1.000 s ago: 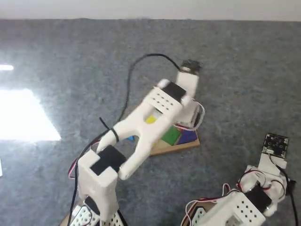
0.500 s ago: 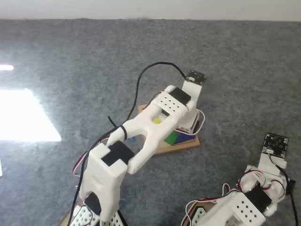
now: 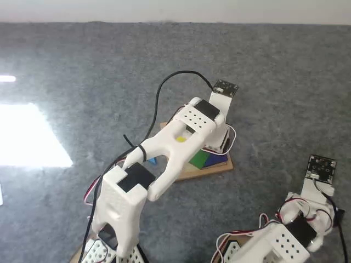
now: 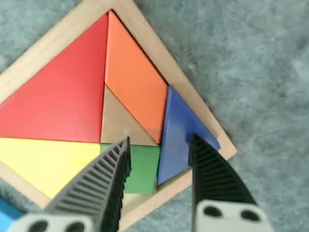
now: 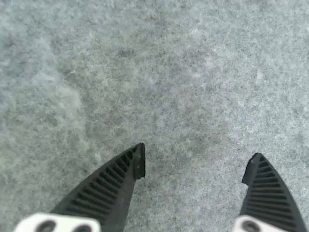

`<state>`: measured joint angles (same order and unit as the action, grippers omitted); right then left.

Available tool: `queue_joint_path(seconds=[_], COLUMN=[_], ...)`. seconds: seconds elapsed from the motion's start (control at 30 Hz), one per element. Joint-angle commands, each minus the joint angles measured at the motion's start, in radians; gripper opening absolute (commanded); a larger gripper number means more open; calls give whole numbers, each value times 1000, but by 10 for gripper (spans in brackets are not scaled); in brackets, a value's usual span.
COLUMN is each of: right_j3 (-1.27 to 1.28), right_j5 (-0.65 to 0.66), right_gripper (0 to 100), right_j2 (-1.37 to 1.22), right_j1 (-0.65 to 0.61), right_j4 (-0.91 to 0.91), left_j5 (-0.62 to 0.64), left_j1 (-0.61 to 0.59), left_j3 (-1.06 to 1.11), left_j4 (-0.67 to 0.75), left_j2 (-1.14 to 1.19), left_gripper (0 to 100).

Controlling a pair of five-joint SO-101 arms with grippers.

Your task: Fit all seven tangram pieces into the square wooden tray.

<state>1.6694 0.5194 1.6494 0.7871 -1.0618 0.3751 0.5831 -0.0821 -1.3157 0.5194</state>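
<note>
A square wooden tray (image 4: 53,42) is seen on grey carpet (image 5: 145,58), near the middle of the table and partly covered by the left arm in the high view. Six pieces are set in it:

- A red triangle (image 4: 58,96)
- An orange parallelogram (image 4: 135,82)
- A yellow triangle (image 4: 43,162)
- A brown triangle
- A green square (image 4: 142,169)
- A dark blue triangle (image 4: 176,130), one corner of which appears to lie over the rim

The small brown triangle lies between the red, orange and green pieces. A light blue piece (image 4: 7,217) is seen outside the tray, just beside its edge.

The left gripper (image 4: 159,140) is held above the tray, over the green and dark blue pieces. Its jaws are parted and nothing is gripped. The right gripper (image 5: 199,151) is held well apart from the tray, over bare carpet. Its jaws are spread wide and nothing is held between them.
</note>
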Motion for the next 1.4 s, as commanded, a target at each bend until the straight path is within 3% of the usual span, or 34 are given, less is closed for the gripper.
queue_joint_path(seconds=[0.0, 0.2, 0.43, 0.67, 0.9, 1.37], right_j3=[9, 9, 9, 9, 9, 9], right_j5=[5, 5, 5, 5, 5, 5], right_gripper=[329, 329, 329, 329, 329, 329], right_j2=[15, 15, 15, 15, 15, 15], right_j1=[-8, -8, -8, -8, -8, -10], right_j4=[16, 16, 16, 16, 16, 16], left_j5=[-11, -11, -107, -143, -158, -155], left_j1=[6, 5, 18, 25, 26, 26], left_j3=[59, 131, 143, 113, 1, -24], left_j4=[-31, -12, 55, 141, 137, 89], left_j2=[3, -143, -310, -209, -77, -64], left_gripper=[169, 155, 152, 152, 152, 152])
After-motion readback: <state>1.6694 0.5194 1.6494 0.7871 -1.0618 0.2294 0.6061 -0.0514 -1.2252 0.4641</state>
